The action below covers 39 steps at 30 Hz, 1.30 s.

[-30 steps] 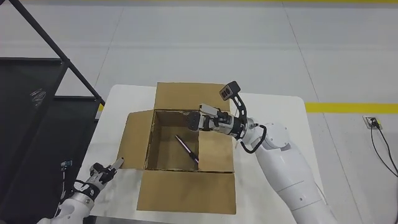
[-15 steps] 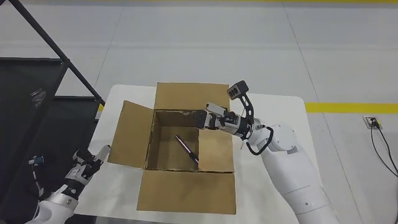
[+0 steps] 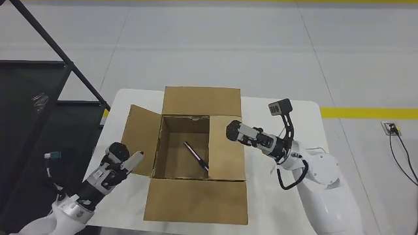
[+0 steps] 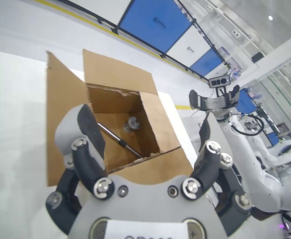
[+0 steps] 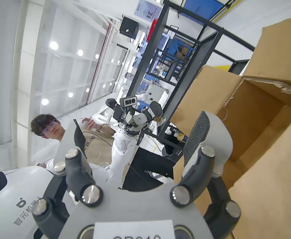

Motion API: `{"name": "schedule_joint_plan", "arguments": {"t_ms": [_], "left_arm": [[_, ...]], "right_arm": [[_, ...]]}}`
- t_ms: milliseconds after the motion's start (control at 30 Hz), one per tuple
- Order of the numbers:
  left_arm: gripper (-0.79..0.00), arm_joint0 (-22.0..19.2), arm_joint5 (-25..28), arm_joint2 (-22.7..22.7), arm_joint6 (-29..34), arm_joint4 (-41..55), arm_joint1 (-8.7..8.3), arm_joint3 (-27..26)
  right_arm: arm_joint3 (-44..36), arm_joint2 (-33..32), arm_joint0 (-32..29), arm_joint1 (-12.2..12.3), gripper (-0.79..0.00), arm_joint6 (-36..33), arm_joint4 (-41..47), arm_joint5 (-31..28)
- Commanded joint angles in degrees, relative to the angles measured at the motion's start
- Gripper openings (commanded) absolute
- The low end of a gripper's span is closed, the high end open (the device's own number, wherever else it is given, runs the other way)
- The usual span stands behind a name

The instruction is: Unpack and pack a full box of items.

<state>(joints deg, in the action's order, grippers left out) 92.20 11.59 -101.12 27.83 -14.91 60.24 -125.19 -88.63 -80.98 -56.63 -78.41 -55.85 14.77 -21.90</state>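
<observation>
Movement first: the right gripper (image 3: 234,131), which hung over the far right of the box (image 3: 196,201) a second ago, has drawn back to the right. It now sits above the right flap (image 3: 226,150), claws apart and empty. The left gripper (image 3: 124,163) has come in from the near left corner of the table (image 3: 274,114) to just beside the left flap (image 3: 138,138), which has tipped up from lying flat. Its claws are apart too, holding nothing. The pen (image 3: 196,156) lies slanted on the box floor, where it was. Neither arm has a hold on anything, so I judge the next pick has yet to start, with the left arm the better placed to reach in. The left wrist view adds a small grey part (image 4: 131,124) on the floor beyond the pen, near the right wall. From above, that spot probably lies under the right flap.
</observation>
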Motion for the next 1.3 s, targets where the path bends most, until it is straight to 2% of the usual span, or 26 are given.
{"name": "schedule_joint_plan", "arguments": {"t_ms": [0, 100, 167, 200, 600, 733, 933, 1100, 1267], "left_arm": [[0.000, -3.4, -0.9, 3.9, 2.4, -0.1, -0.03, 1.0], [0.000, -8.4, -1.9, 10.0, 5.3, -0.7, 0.08, 3.2], [0.000, -11.7, -2.4, 14.1, 7.2, -0.7, 0.26, 5.3], [0.000, -12.2, -2.4, 14.8, 7.6, -0.8, 0.28, 5.7], [0.000, -12.1, -2.7, 14.9, 7.3, 0.0, 0.33, 6.2], [0.000, -15.3, -6.8, 17.9, 10.0, 7.0, 0.73, 10.4], [0.000, -25.0, -11.9, 26.2, 16.9, 9.5, 1.55, 19.4], [0.000, -32.1, -12.8, 33.8, 17.9, 11.2, 2.97, 27.9], [0.000, -37.6, -11.8, 39.6, 16.3, 13.3, 4.62, 35.7]], "right_arm": [[-2.8, -2.4, -3.3, 0.5, 0.000, 1.5, -0.7, -0.1], [-5.5, -4.7, -7.4, 0.9, 0.000, 5.7, -3.3, 0.2], [-5.6, -4.9, -7.8, 1.0, 0.000, 6.2, -3.6, 0.4], [-5.6, -4.9, -7.8, 1.0, 0.000, 6.2, -3.6, 0.4], [-5.7, -4.9, -7.9, 1.0, 0.000, 6.4, -3.5, 0.4], [-8.8, -5.0, -8.8, 1.5, 0.000, 4.1, -5.2, -1.8], [-10.9, -8.4, -10.8, 2.7, 0.000, -0.8, -4.6, -3.7], [-11.4, -12.6, -12.9, 3.7, 0.000, -2.4, -2.4, -5.1], [-11.8, -16.3, -14.9, 4.5, 0.000, -2.1, -0.1, -5.8]]}}
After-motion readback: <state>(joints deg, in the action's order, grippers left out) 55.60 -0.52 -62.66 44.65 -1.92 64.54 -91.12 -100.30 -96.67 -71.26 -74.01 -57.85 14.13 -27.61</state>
